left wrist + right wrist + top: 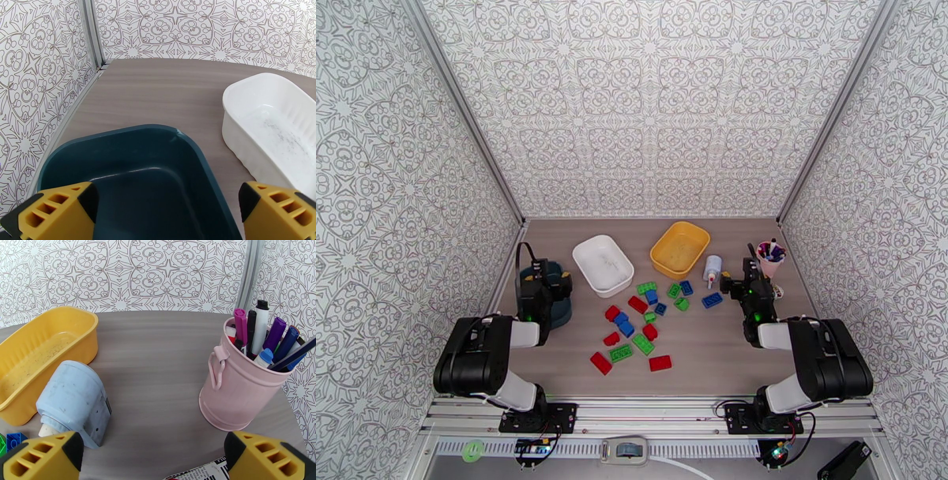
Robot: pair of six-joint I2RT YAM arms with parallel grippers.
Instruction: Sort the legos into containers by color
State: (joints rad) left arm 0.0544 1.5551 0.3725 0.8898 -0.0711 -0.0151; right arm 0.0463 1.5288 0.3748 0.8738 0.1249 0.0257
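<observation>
Wood-grain tabletop (711,347) within patterned walls (648,110) carries the teal tray (138,165), white tray (602,264) and yellow tray (679,249). Left claw (168,201) hangs wide open and empty over the teal one, right claw (154,449) likewise near the bottle (75,405). The legos (637,304) lie bunched mid-tabletop; a grab could snag two colours

We find legos (637,304) loose on table (711,351), mid-table. From them we read: left tray (562,313) at 9 o'clock, middle tray (603,264) at 11, right tray (679,249) at 1. Trays apart from one another. Bottle (712,268) at right tray's 4 o'clock, just beside it. One lego at bottle's 6. Cup of pens (770,259) at bottle's 3 o'clock, apart.
</observation>
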